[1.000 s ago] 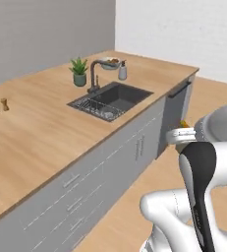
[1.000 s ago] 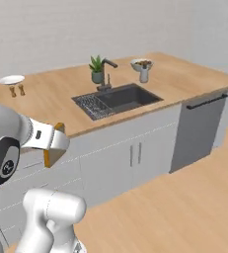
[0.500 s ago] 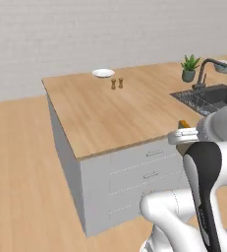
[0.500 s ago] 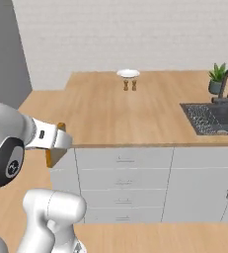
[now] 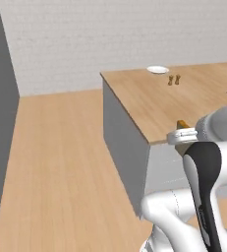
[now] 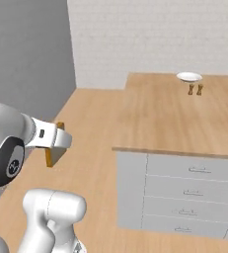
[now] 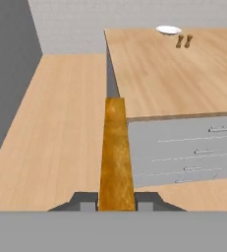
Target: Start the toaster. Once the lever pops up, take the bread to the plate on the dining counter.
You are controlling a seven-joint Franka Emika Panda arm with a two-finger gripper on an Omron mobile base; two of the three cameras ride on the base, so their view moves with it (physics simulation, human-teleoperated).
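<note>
- Carry step: fingers (image 7: 116, 201) clamped on the bread (image 7: 116, 152), held edge-on off the desk (image 7: 174, 74) corner.
- Plate (image 7: 168, 30) sits at far edge, beside two small brown shakers (image 7: 183, 41).
- Next: likely close in, reach over, set bread down.

The arm (image 5: 184, 216) is built of glossy white, rounded shells that read as thick tubes and bulbous joints. A long black panel with a rounded top runs down one link. In the right base view a round dark grey cap with a lighter ring closes the end of a white joint (image 6: 7, 158). The link nearest the hand is a short white cylinder with a small dark mark on its side. The hand (image 7: 116, 201) ends in two small dark grey fingertips (image 7: 85, 201), blocky and squared.
</note>
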